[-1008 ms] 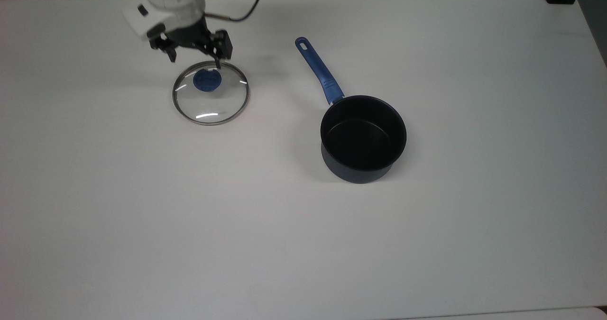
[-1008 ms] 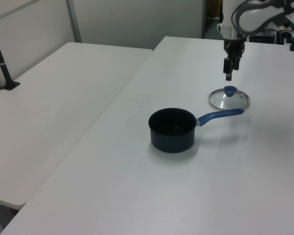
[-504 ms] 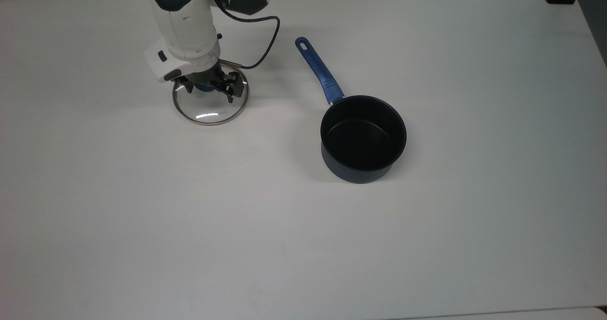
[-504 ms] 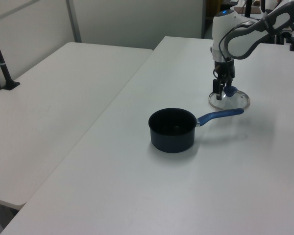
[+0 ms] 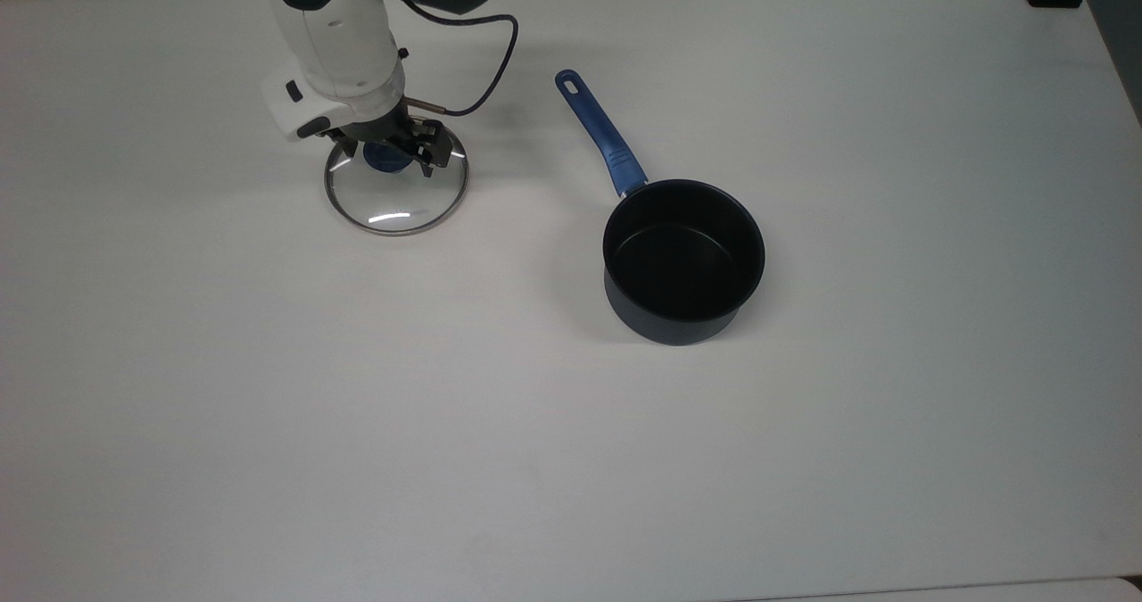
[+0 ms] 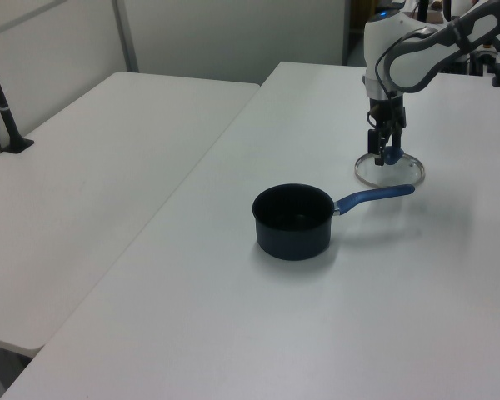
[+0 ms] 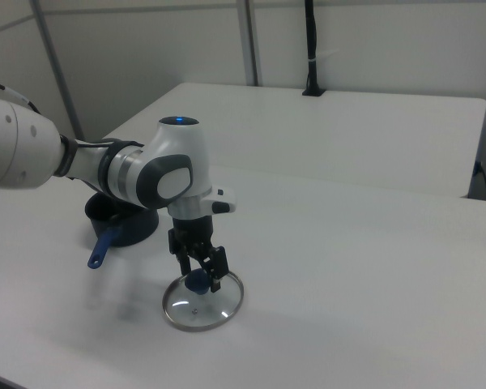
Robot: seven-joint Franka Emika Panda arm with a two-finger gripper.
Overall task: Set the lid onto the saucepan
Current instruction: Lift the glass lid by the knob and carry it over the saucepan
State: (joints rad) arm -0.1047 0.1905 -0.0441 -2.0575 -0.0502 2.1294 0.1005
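Jaws down at the lid (image 5: 397, 193), fingers either side of its blue knob (image 5: 385, 158); whether they actually pinch it, I cannot tell. Gripper (image 7: 201, 279) sits low over the glass disc, which lies flat on the white worktop (image 5: 571, 424). Saucepan (image 5: 683, 259) stands well apart, off to the top view's right, open and upright, its blue handle (image 5: 600, 133) angled toward the far edge. A black cable (image 5: 482, 67) loops off the white arm (image 5: 332, 40). Second white table (image 6: 92, 167) alongside in the left view, pale partition walls (image 7: 373, 40) behind, a black post (image 7: 311, 49) rising at the far table's edge.
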